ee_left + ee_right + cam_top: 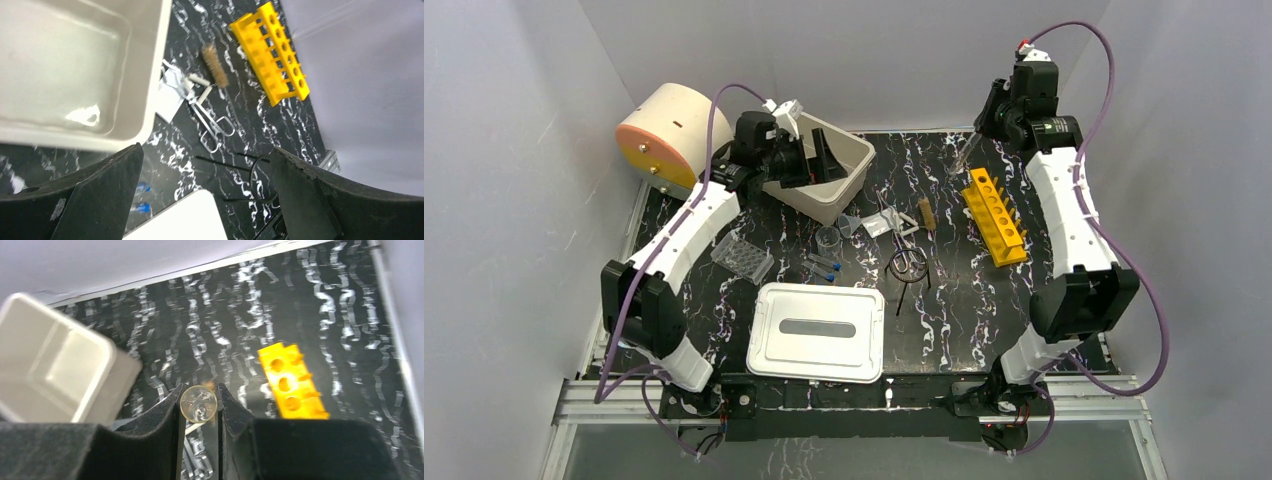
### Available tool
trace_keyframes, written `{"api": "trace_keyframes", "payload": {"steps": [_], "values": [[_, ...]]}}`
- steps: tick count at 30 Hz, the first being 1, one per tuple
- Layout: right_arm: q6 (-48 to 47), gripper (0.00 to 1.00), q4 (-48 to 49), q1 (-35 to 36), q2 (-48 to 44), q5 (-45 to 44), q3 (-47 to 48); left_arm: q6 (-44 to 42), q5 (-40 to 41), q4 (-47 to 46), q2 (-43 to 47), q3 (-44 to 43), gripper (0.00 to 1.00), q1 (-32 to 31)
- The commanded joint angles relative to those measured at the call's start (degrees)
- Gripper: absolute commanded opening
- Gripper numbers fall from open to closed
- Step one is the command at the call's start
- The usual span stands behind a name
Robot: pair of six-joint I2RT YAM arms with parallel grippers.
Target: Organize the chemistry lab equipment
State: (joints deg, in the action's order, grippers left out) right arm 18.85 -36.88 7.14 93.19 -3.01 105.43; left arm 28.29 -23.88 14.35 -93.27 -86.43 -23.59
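My right gripper (987,125) hangs high at the back right, shut on a clear glass tube (198,405) that points down toward the yellow rack (995,215). In its wrist view the gripper (200,390) pinches the tube's round end. My left gripper (816,160) stands open over the cream bin (854,185), holding nothing; its wrist view shows the gripper (207,150) wide apart. On the mat lie metal tongs (210,125), a tan brush (215,65), a black wire ring stand (909,265), a beaker (828,238), a funnel (852,225) and blue-capped vials (822,265).
A white lid (816,330) lies at the front centre and a clear well plate (744,258) beside my left arm. The big cream cylinder with an orange face (664,135) stands at the back left. White walls close in on both sides and the back.
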Motion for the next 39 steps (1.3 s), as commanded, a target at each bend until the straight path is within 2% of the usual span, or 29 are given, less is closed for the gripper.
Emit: {"api": "trace_keyframes", "payload": {"steps": [1, 9, 14, 21, 39], "values": [[-4.71, 0.24, 5.40, -0.19, 2.98, -14.42, 2.25, -1.63, 2.46, 6.22, 8.07, 3.45, 0.98, 1.16], [-6.92, 0.24, 19.58, -0.19, -1.05, -21.44, -10.08, -1.71, 2.90, 9.44, 14.37, 11.21, 0.98, 4.22], [-8.32, 0.25, 25.05, -0.17, -1.47, -23.99, -14.26, 0.73, 2.62, 11.04, 12.85, 11.27, 0.98, 5.32], [-9.59, 0.26, 32.97, -0.19, -4.73, -26.80, -21.25, 3.79, 1.57, 5.14, 12.50, 14.65, 0.98, 5.60], [-7.16, 0.26, 34.62, -0.27, -2.44, -25.81, -25.99, 4.84, -0.41, 4.18, 12.19, 16.35, 0.98, 5.92]]}}
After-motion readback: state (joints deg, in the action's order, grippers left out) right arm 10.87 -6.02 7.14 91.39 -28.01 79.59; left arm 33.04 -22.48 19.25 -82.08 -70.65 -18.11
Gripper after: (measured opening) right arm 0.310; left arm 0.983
